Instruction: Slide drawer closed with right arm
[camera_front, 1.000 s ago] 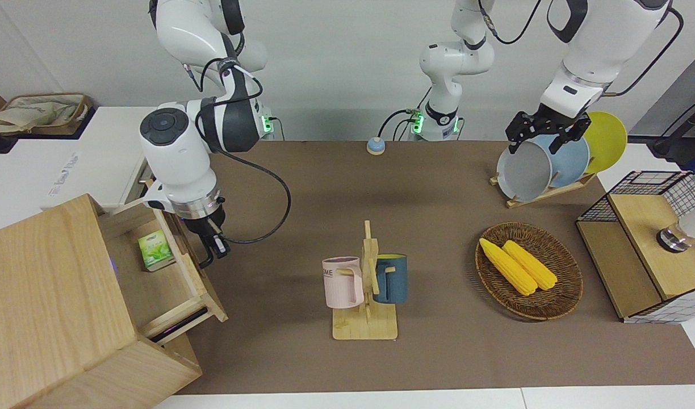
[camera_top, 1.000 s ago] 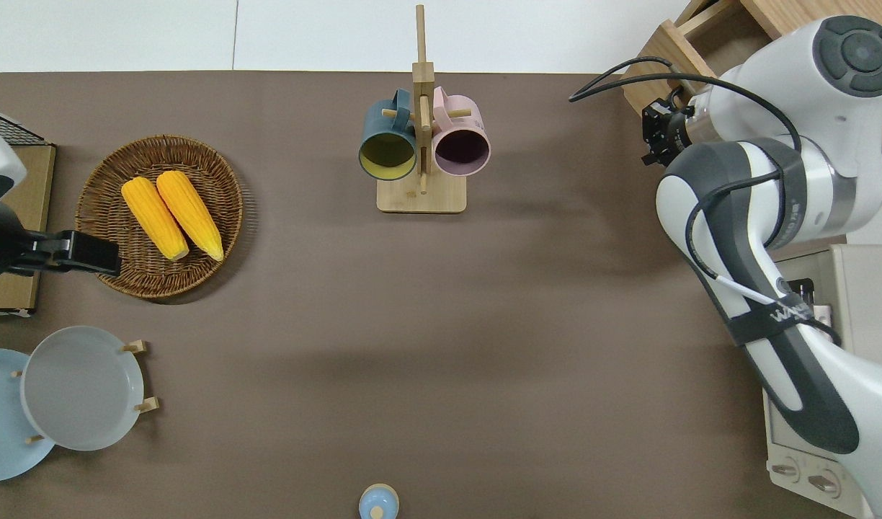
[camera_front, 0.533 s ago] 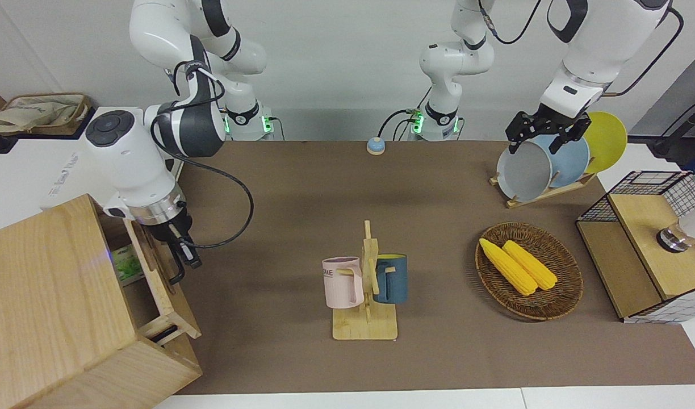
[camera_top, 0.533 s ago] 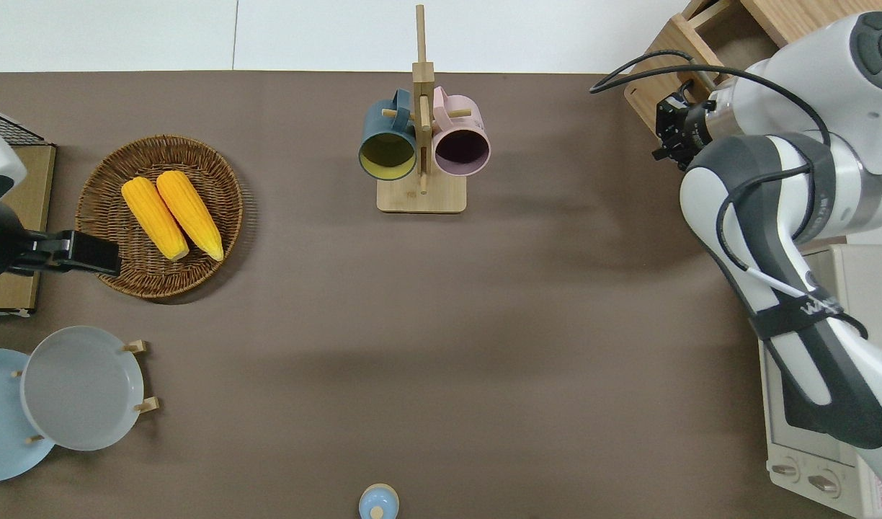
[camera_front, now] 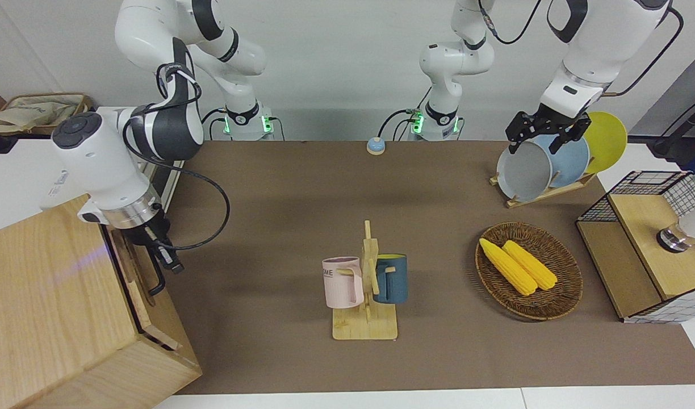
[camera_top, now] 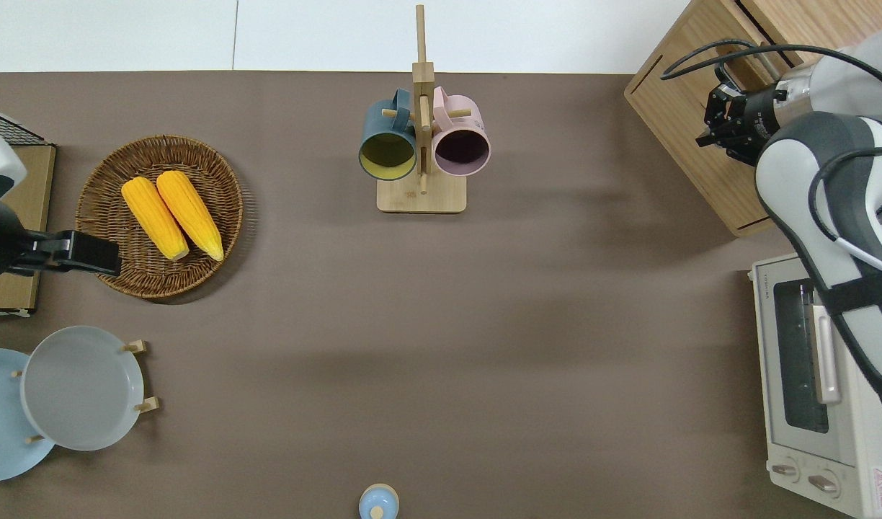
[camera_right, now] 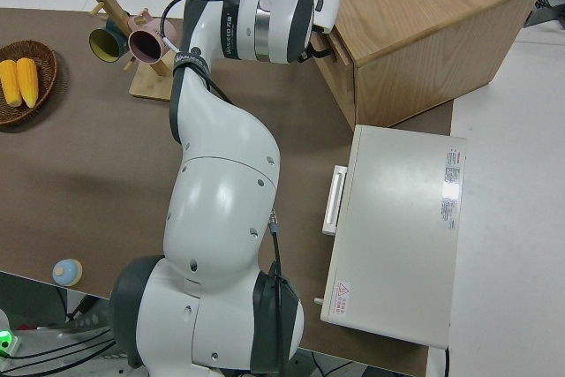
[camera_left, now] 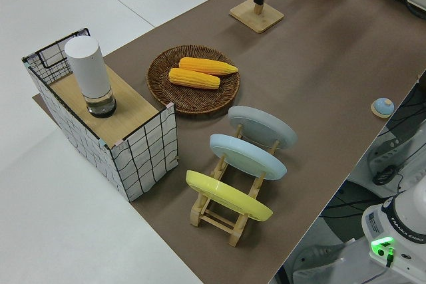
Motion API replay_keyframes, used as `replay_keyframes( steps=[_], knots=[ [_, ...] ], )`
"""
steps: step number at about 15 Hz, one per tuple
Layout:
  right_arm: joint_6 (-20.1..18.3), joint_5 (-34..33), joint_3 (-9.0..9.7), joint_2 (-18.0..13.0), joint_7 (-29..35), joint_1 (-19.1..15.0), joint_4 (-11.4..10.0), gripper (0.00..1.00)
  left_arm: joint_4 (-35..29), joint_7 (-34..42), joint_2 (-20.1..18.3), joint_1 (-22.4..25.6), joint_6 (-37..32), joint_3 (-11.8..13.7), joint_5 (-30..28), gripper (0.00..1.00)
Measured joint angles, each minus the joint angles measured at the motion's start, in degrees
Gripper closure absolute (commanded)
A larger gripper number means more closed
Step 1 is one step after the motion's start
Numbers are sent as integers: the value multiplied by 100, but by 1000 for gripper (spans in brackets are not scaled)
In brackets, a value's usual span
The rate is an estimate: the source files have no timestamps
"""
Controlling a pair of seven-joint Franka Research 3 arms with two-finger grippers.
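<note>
**Right gripper at the drawer handle, drawer nearly flush**

The right gripper sat right at the black loop handle on the drawer front, at the right arm's end of the table. From where I stood I could not tell whether its fingers were closed on the handle or merely against it; the wrist and cable covered them. The drawer looked pushed in almost level with the pale wood cabinet, only a dark slit showing along its edge, and nothing of its inside could be seen. The right arm hid much of the white toaster oven from above.

Toward the middle stood a wooden mug rack with a pink mug and a blue mug. Farther along lay a wicker basket with two corn cobs, then a plate rack nearer the robots, and the wire-mesh box, cut off at the frame edge. The left arm was parked; its gripper stood open.
</note>
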Motion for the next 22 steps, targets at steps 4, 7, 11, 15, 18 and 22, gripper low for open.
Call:
replay_keyframes(
  steps=[4, 7, 11, 15, 18, 22],
  knots=[
    [0, 0, 9, 14, -23, -7, 0, 1000, 0, 0, 0, 0, 0, 0, 0, 7],
    [-8, -3, 16, 17, -46, -8, 1, 1000, 0, 0, 0, 0, 0, 0, 0, 7],
    [-62, -6, 54, 24, -57, 49, 0, 1000, 0, 0, 0, 0, 0, 0, 0, 7],
    [-272, -308, 87, 28, -63, 450, 0, 1000, 0, 0, 0, 0, 0, 0, 0, 7],
    [-402, -530, 87, 20, -65, 737, 0, 1000, 0, 0, 0, 0, 0, 0, 0, 7],
    [-627, -603, -41, -122, -235, 1143, -33, 1000, 0, 0, 0, 0, 0, 0, 0, 7]
  ],
)
